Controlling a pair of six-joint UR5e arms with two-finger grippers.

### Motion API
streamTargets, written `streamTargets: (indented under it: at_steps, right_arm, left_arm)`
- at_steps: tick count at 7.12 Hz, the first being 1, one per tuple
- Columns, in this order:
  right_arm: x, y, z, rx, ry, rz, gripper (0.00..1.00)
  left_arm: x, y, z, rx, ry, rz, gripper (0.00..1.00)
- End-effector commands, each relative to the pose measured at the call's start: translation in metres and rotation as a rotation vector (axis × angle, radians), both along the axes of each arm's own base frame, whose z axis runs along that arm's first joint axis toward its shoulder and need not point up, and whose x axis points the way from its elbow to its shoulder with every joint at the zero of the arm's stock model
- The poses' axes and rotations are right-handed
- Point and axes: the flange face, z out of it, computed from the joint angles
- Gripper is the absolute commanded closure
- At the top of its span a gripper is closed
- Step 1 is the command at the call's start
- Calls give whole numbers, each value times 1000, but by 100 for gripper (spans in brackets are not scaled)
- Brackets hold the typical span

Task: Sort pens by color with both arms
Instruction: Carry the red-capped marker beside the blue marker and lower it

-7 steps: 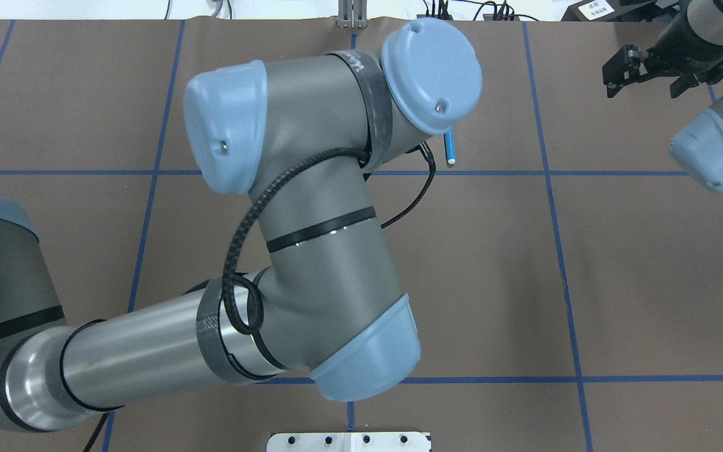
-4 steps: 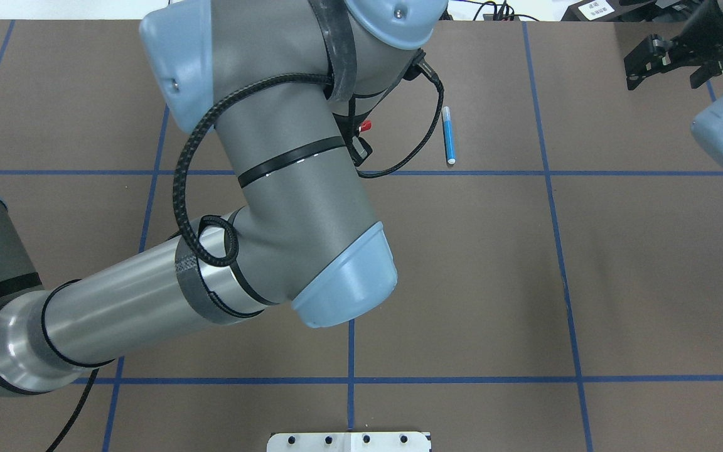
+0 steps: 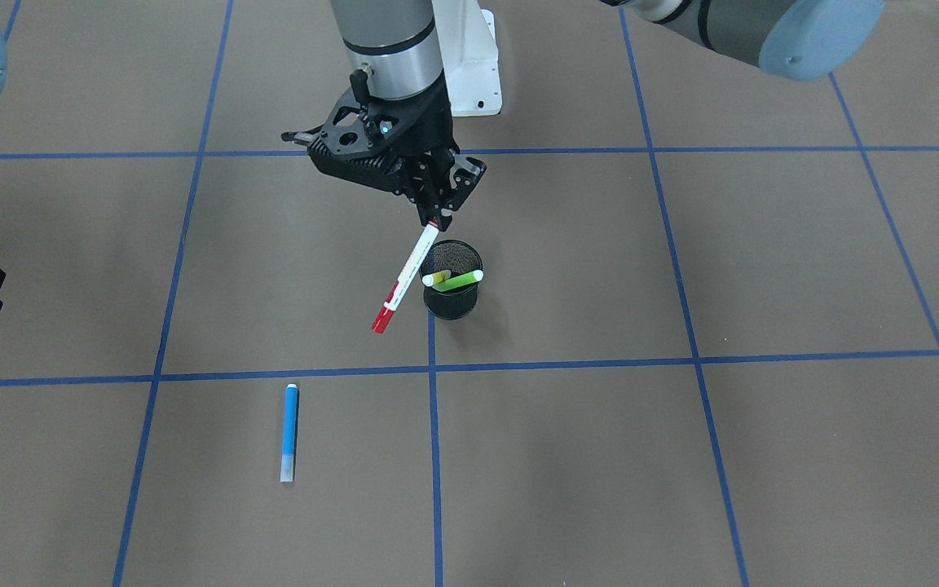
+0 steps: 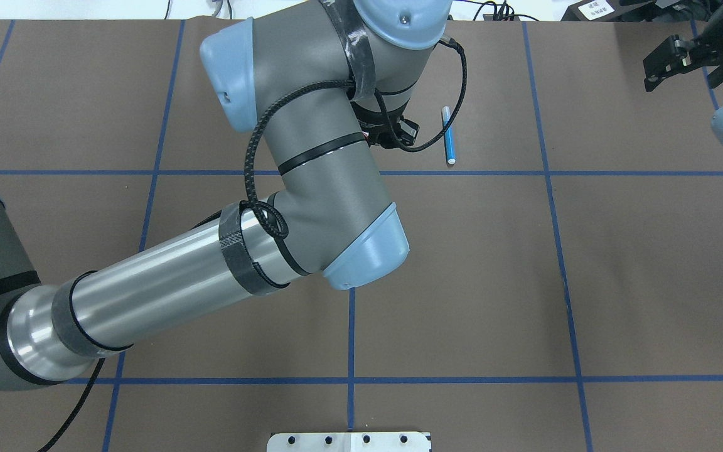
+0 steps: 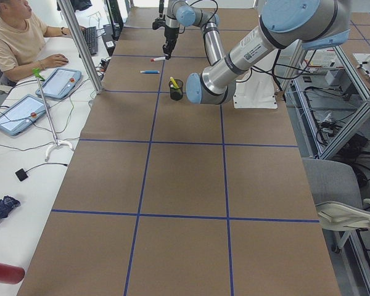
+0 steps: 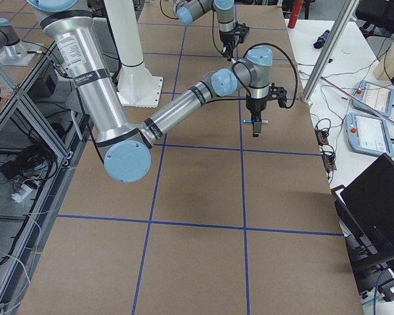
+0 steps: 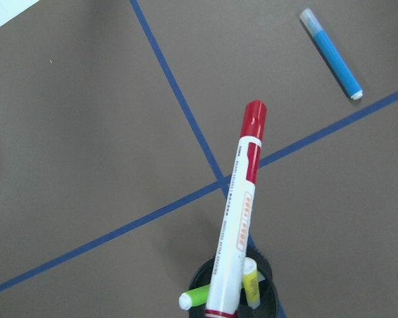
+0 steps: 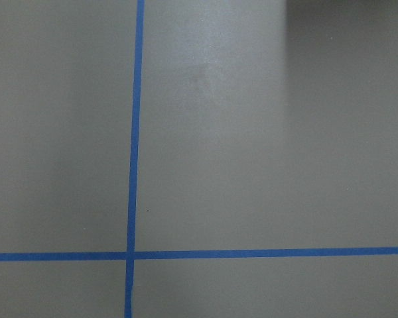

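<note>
Over table (image 3: 681, 456), marker (image 3: 404, 277) dangles from left pincer (image 3: 434, 222).

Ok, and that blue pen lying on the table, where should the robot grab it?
Grab the blue pen around the middle of its barrel, coming straight down from above. It lies flat on the table with bare space along both long sides, so fingers can close across its thin width. The clear cap end looks a poorer spot; it might slip off.
</note>
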Motion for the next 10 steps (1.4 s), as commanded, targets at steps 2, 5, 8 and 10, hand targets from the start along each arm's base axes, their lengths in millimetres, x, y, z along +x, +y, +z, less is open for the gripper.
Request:
streamTargets:
  at_steps: [2,5,8,10]
  right_arm:
    - [16,2,12,5,-5,-17,0]
    - [17,2,12,7,-8,-18,0]
    - [19,2,14,9,-11,-26,0]
    - [18,0,18,-1,-7,-26,0]
  left_arm:
    - [58,-39,20,-156,149,-218,100]
    - [105,-82,22,-140,144,-330,100]
    - [144,-85,26,-124,117,-400,100]
    - [172,-57,31,-89,97,-420,88]
